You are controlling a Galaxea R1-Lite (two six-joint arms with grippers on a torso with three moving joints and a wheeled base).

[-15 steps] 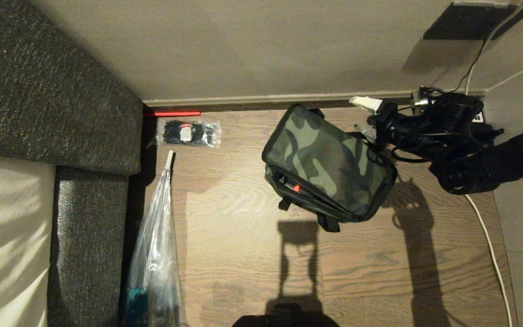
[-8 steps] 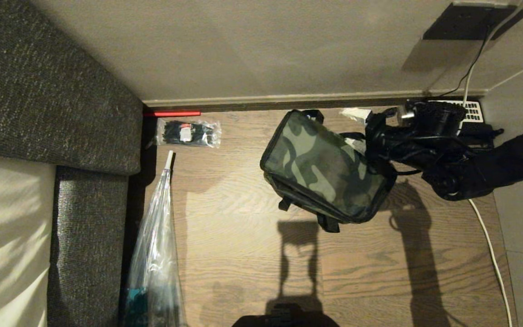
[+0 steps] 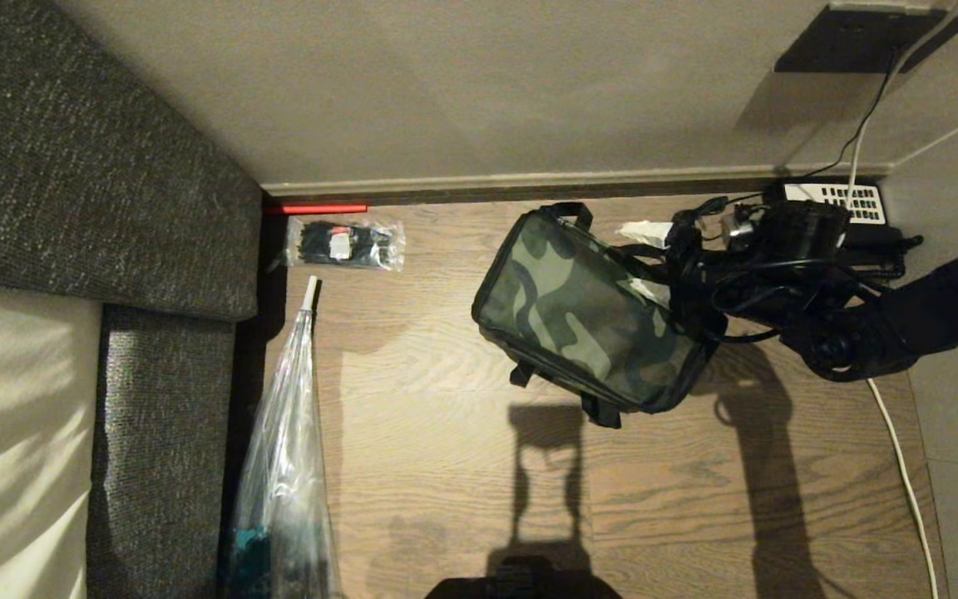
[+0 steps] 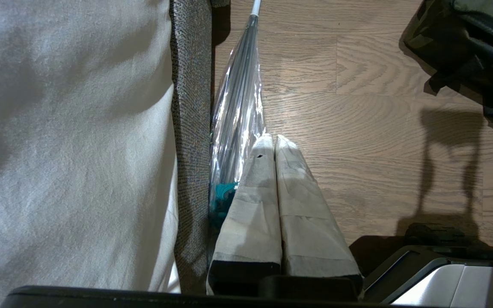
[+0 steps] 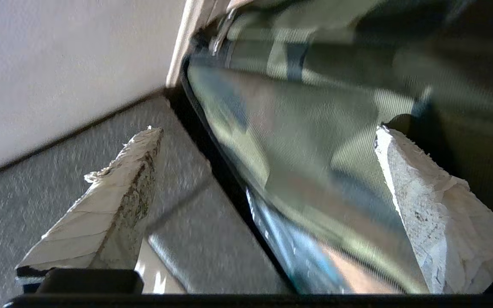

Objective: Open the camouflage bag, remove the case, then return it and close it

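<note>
The camouflage bag [image 3: 579, 312] lies on the wooden floor with its lid down, and one corner shows in the left wrist view [image 4: 473, 38]. My right gripper [image 3: 648, 259] is at the bag's right end, open. One taped finger is over the lid and the other is beyond the bag's far edge. In the right wrist view the camouflage fabric [image 5: 315, 141] fills the gap between the spread fingers [image 5: 122, 188] of the right gripper [image 5: 268, 130]. The case is hidden. My left gripper [image 4: 272, 139] hangs parked and shut beside the sofa.
A grey sofa with a pale cushion [image 3: 96, 216] fills the left. A clear wrapped umbrella [image 3: 283, 466] lies along it, with a packet of black cable ties [image 3: 344, 243] and a red rod [image 3: 317, 208] by the wall. A telephone [image 3: 841, 200] and a white cable [image 3: 903, 466] lie at the right.
My right gripper has moved left and nearer, from beside the bag's far right corner onto its right end. The bag has shifted slightly left, and the red spot in its front gap no longer shows.
</note>
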